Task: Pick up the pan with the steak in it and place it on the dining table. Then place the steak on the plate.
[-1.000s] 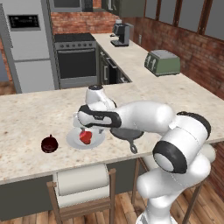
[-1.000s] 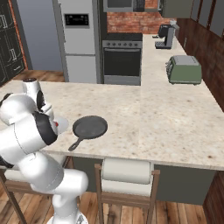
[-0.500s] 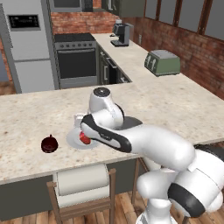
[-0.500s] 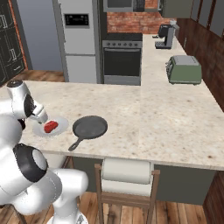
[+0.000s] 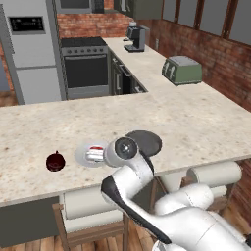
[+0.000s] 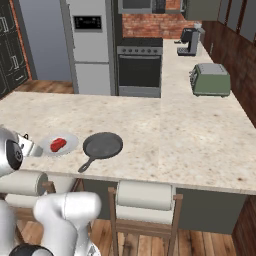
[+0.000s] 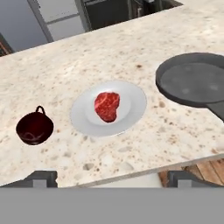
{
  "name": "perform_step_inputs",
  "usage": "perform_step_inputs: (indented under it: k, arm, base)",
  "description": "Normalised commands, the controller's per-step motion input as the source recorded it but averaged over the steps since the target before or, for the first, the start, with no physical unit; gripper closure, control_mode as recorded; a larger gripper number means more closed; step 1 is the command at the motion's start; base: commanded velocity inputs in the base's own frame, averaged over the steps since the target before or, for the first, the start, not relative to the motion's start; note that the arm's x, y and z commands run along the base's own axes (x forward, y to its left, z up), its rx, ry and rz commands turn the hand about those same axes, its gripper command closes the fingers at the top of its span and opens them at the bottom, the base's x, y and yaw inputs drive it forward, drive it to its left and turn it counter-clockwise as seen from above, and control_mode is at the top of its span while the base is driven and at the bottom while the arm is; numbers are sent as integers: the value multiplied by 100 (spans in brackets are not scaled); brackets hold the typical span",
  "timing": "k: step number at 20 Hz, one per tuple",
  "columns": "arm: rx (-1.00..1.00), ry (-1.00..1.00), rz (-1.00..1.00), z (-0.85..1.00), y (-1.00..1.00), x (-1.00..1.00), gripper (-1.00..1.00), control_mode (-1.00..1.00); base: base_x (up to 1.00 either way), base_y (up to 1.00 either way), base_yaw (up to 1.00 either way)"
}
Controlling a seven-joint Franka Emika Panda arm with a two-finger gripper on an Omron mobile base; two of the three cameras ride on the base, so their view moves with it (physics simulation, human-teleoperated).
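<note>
The gripper point(image 7: 111, 177) hangs wide open and empty off the dining table's point(image 7: 144, 52) near edge. The steak point(image 7: 107, 105) lies on the plate point(image 7: 131, 111), the empty pan point(image 7: 192, 81) just beside it.

Steak point(image 7: 107, 105) on plate point(image 7: 131, 114), near plate's middle. Plate on table point(image 7: 105, 57), near front edge. Pan point(image 7: 192, 78) on table just right of plate in hand view, apart from it; handle points toward front edge. Round ball-like thing point(image 7: 34, 127) on table left of plate, apart from it. Stools point(image 6: 145, 197) under table's front edge. Toaster point(image 6: 211, 79) on side counter point(image 6: 181, 65), right and behind; coffee machine point(image 6: 189, 41) further back on same counter. Oven point(image 6: 139, 70) and fridge point(image 6: 90, 45) against back wall, fridge left of oven.
</note>
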Motion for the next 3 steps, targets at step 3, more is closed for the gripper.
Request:
perform_step_inputs:
  k: [3]
  arm:
    - [0,-43,0,8,0,-78,-100,-100]
  base:
    - [0,0,0]
